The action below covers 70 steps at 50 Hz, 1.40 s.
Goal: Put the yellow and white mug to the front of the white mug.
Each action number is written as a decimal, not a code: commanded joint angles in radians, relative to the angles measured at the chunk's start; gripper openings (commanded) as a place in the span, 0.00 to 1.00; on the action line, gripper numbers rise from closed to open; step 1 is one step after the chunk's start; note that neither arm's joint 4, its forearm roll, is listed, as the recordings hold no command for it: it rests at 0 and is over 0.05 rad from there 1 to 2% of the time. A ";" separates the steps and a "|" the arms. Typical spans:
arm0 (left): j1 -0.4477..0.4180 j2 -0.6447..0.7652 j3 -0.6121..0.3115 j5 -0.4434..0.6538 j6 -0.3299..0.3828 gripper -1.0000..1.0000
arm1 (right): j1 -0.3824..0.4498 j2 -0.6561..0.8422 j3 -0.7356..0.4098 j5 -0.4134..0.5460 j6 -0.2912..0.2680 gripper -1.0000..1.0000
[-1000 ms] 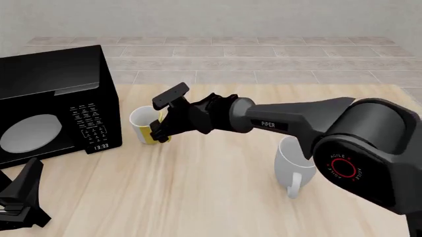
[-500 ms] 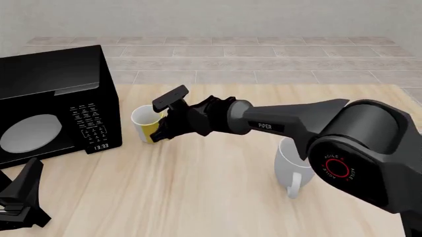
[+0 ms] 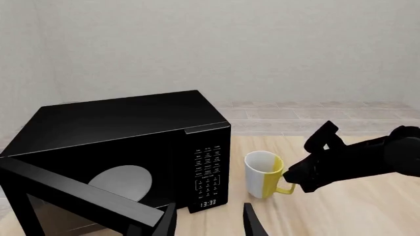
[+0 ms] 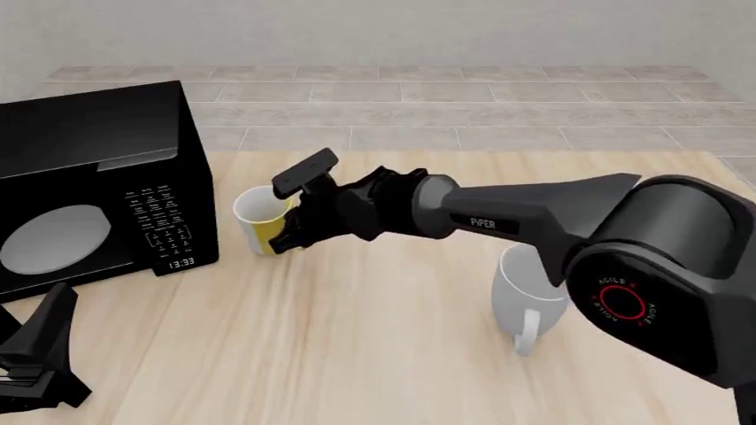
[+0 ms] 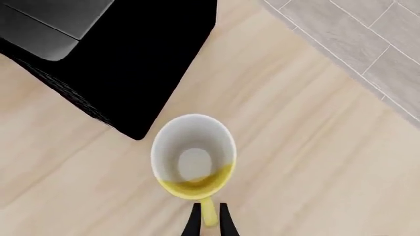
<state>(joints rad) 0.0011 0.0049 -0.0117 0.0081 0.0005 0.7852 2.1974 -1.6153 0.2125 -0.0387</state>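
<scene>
Both right gripper (image 5: 207, 221) fingers pinch the yellow and white mug (image 5: 194, 162) handle.

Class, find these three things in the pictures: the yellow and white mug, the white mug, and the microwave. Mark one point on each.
yellow and white mug (image 5: 194, 162): right wrist view, on its white inside.
white mug (image 4: 520, 292): front view, on its side wall.
microwave (image 3: 131, 123): left wrist view, on its black top.

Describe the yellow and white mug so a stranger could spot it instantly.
Find the black microwave at the table's left. Just right of its keypad stands the yellow and white mug, its handle between the right end effector fingers. Unlike the larger white mug, it has yellow on its side.
</scene>
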 commanded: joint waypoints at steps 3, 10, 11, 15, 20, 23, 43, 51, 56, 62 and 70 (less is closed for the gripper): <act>0.000 -0.001 0.000 0.000 0.001 1.00 | -0.005 -0.070 0.027 0.020 -0.015 0.00; 0.000 -0.001 0.000 0.000 0.001 1.00 | -0.007 -0.110 0.045 0.032 -0.025 0.00; 0.000 -0.001 0.000 0.000 0.001 1.00 | -0.007 -0.116 0.047 0.035 -0.028 0.00; 0.000 -0.001 0.000 0.000 0.001 1.00 | -0.010 -0.141 0.054 0.046 -0.034 0.00; 0.000 -0.001 0.000 0.000 0.001 1.00 | -0.014 -0.173 0.067 0.058 -0.041 0.00; 0.000 -0.001 0.000 0.000 0.001 1.00 | -0.017 -0.196 0.076 0.066 -0.046 0.00; 0.000 -0.001 0.000 0.000 0.001 1.00 | -0.029 -0.307 0.136 0.089 -0.063 0.00; 0.000 -0.001 0.000 0.000 0.001 1.00 | -0.033 -0.343 0.167 0.089 -0.064 0.00; 0.000 -0.001 0.000 0.000 0.001 1.00 | -0.038 -0.366 0.182 0.092 -0.067 0.00; 0.000 -0.001 0.000 0.000 0.001 1.00 | -0.047 -0.393 0.202 0.091 -0.072 0.00; 0.000 -0.001 0.000 0.000 0.001 1.00 | -0.058 -0.431 0.228 0.094 -0.074 0.00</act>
<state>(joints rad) 0.0012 0.0049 -0.0117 0.0081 0.0005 0.7396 1.8127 -1.4198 0.3115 -0.1157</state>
